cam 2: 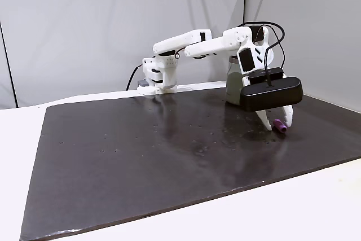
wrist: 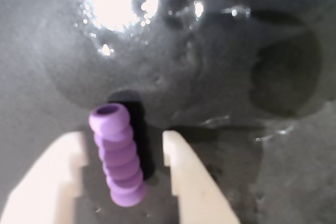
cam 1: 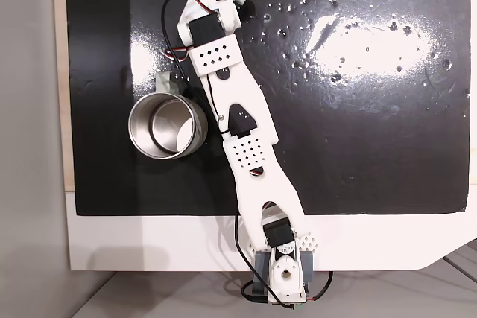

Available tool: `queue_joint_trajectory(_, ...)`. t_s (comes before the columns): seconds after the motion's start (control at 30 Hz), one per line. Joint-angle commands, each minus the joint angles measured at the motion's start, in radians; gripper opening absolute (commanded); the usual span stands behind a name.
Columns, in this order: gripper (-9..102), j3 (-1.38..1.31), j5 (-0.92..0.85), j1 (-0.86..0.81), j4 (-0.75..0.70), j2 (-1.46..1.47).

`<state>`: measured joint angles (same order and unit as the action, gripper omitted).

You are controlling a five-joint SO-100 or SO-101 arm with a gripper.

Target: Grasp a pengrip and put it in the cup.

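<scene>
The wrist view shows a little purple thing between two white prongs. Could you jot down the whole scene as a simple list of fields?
pengrip: lilac ribbed tube lying on the mat, between the gripper fingers
gripper: open, fingers down at the mat on either side of the pengrip; contact cannot be told
cup: shiny steel mug, upright, nothing visible inside it, beside the arm's middle
mat: dark, glossy sheet covering the table
arm: white, stretched across the mat from its base at the table edge
task stage: pengrip not yet lifted
</scene>
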<state>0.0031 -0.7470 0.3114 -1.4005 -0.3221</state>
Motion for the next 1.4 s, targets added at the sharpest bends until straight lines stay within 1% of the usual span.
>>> queue_joint_trajectory(0.0, 5, -0.009, -0.006, 0.015, -0.002, 0.009)
queue_joint_trajectory(0.13, 0, -0.009, -0.006, 0.015, -0.02, 0.017)
queue_joint_trajectory(0.33, 0, -0.086, 0.009, 0.008, -0.08, 0.029)
queue_joint_trajectory(0.43, 0, -0.187, 0.038, -0.006, -0.152, 0.017)
queue_joint_trajectory(0.67, 0, -0.199, 0.106, -0.058, -0.245, -0.183)
queue_joint_trajectory(0.87, 0, -0.179, 0.13, -0.098, -0.331, -0.402)
queue_joint_trajectory(1.07, 0, -0.064, 0.133, -0.097, -0.393, -0.655)
queue_joint_trajectory(1.37, 0, 0.374, 0.156, -0.012, -0.4, -1.055)
